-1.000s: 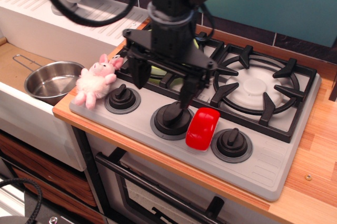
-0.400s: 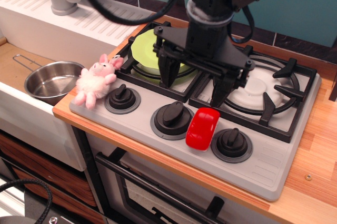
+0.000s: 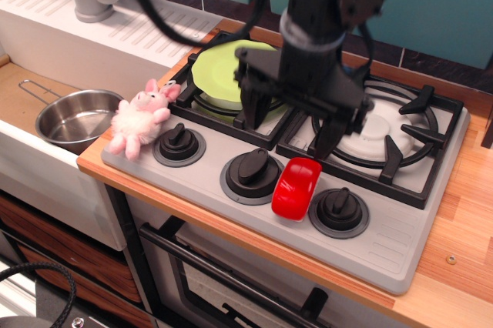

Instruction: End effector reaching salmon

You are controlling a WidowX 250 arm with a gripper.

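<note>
- The salmon (image 3: pixel 296 188) lies on the grey front panel of the stove (image 3: pixel 400 255), between the middle knob (image 3: pixel 251 172) and the right knob (image 3: pixel 339 209), and it is just beside both of them.
- The end effector (image 3: pixel 290 125) hangs above the burner grates, behind the salmon and a little to its left. It does not touch the red piece.
- Its two fingers (image 3: pixel 323 138) point down and stand wide apart, with nothing between them.
- I judge the reach as not finished: the gripper is near, but it must come forward toward the front edge and then go lower to arrive at the salmon.
- Compared with one second ago, the arm has gone away from the middle knob, and it is now at about the same height and more to the right, over the grates.
- Compared with the frame just before this one, it moved only a little; the green plate (image 3: pixel 223 75) is again partly hidden behind it.
- The salmon, the plush animal (image 3: pixel 141 118) and the steel pot (image 3: pixel 73 118) are in the same places as before.
</note>
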